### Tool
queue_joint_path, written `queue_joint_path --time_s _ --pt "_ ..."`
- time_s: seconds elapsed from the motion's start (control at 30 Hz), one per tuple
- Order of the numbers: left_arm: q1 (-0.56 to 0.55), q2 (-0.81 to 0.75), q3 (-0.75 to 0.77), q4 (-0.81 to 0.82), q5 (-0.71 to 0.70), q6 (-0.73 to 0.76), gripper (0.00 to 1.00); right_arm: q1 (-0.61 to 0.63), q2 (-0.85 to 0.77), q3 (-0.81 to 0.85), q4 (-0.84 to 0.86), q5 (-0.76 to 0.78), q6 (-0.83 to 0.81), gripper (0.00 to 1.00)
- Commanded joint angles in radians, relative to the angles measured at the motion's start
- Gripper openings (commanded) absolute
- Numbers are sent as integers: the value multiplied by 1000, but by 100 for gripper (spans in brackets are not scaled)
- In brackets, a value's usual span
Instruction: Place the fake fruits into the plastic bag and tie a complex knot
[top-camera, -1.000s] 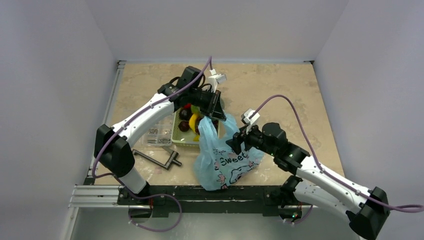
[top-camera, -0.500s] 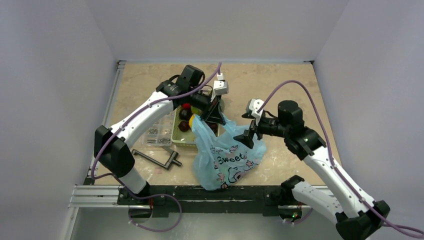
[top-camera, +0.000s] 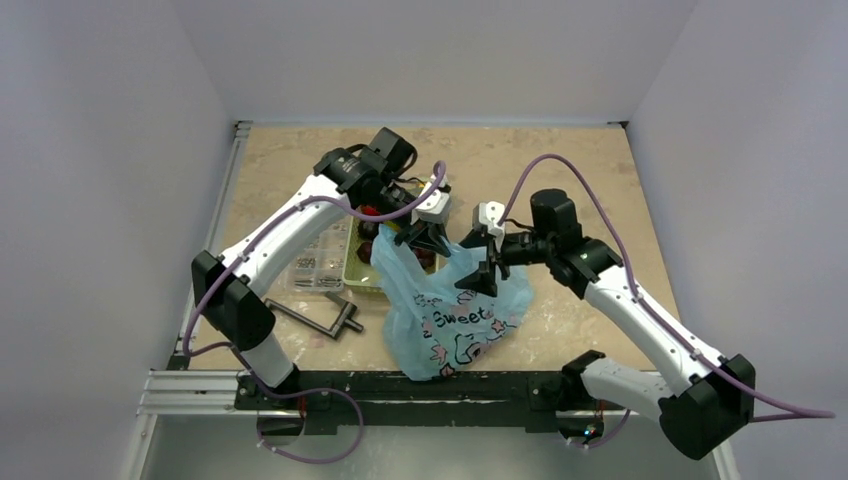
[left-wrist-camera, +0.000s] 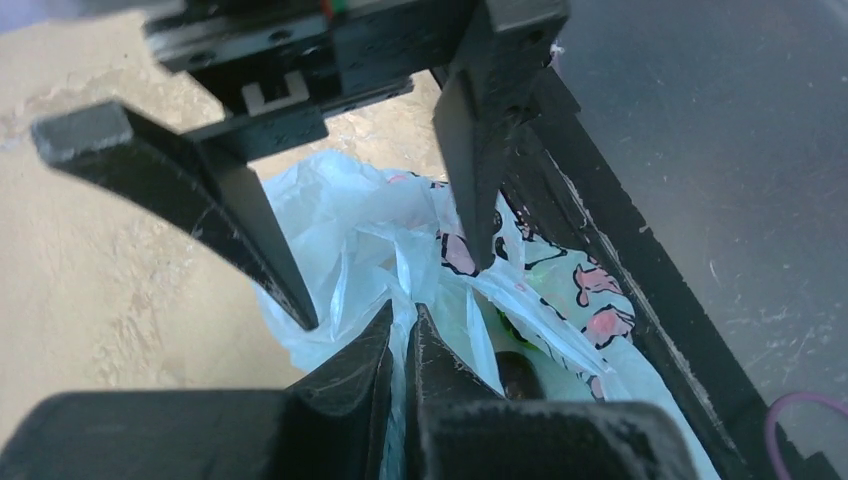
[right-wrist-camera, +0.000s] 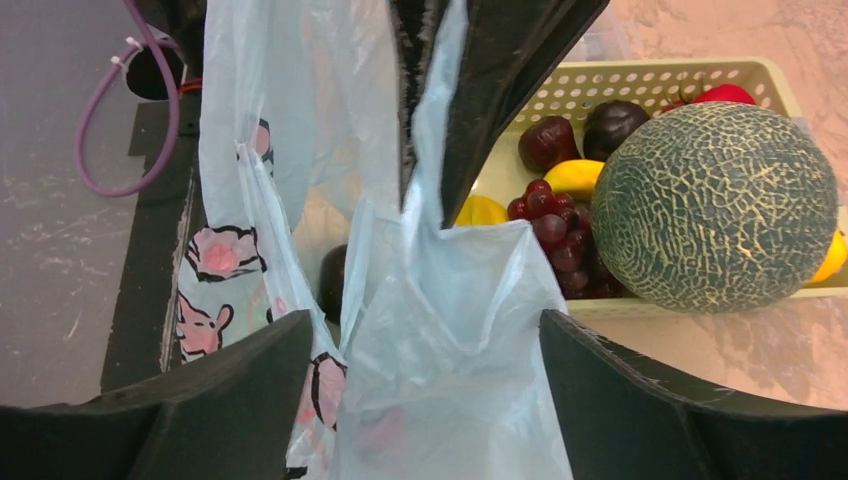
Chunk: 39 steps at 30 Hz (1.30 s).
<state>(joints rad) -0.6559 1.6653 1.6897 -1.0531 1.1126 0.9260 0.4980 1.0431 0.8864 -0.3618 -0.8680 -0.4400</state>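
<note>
The light-blue plastic bag (top-camera: 450, 320) stands near the table's front edge, its "Sweet" print facing the camera. My left gripper (top-camera: 425, 238) is shut on the bag's upper film, which shows pinched between its fingers in the left wrist view (left-wrist-camera: 400, 335). My right gripper (top-camera: 478, 272) is open, and its fingers straddle a raised fold of the bag (right-wrist-camera: 450, 380) without pinching it. A dark fruit (right-wrist-camera: 333, 283) lies inside the bag. The netted melon (right-wrist-camera: 715, 205), dark grapes (right-wrist-camera: 550, 225), yellow pieces (right-wrist-camera: 575, 178) and a red piece (right-wrist-camera: 725, 93) sit in the green mesh basket (right-wrist-camera: 660, 80).
A clear compartment box (top-camera: 318, 268) lies left of the basket. A black metal tool (top-camera: 320, 318) lies in front of it. The black base rail (top-camera: 400, 385) runs along the near edge, close under the bag.
My right gripper has moved up, and now straddles the bag's top while open. My left gripper has moved up with the bag's film, spreading the mouth wider.
</note>
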Motion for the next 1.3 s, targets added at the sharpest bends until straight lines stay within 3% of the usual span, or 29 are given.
queue_joint_path --time_s 0.0,0.13,0.23,0.27,0.33,0.4,0.43,0.5,0.57,0.7,0.77,0.83,0.97,1.17,1.27 --pt "-18 28 84 -177 72 282 0 2 33 3 85 -59 -22 74" --pt "-19 39 116 -200 77 333 0 2 34 -27 98 -74 -19 40" --pt "-6 6 77 -22 75 132 4 2 7 -71 116 -55 3 7" --pt "5 -17 48 92 67 7 16 2 -5 -86 135 -39 22 0" --pt "40 -105 -49 402 -2 -324 52 1 -26 -108 174 -9 76 0" --pt "91 -206 -156 708 -143 -623 96 2 -40 -124 210 18 134 0" --pt "134 -255 -201 823 -179 -728 99 2 -48 -131 236 27 161 0" --pt "243 -325 -253 938 -216 -885 100 2 -60 -144 263 55 208 0" --pt "366 -368 -250 882 -127 -952 100 2 -74 -155 274 87 242 0" --pt "575 -475 -336 611 60 -861 100 1 -107 -169 260 145 288 0" --pt "626 -552 -431 453 182 -701 100 0 -127 -181 250 159 302 0" --pt "618 -636 -531 313 213 -553 100 -1 -141 -187 237 165 308 0" --pt "522 -785 -746 415 160 -534 100 0 -150 -182 228 159 312 0" --pt "365 -783 -892 704 73 -653 100 -1 -122 -145 196 143 277 0" --pt "301 -742 -931 924 12 -765 100 0 -116 -145 193 130 265 0"
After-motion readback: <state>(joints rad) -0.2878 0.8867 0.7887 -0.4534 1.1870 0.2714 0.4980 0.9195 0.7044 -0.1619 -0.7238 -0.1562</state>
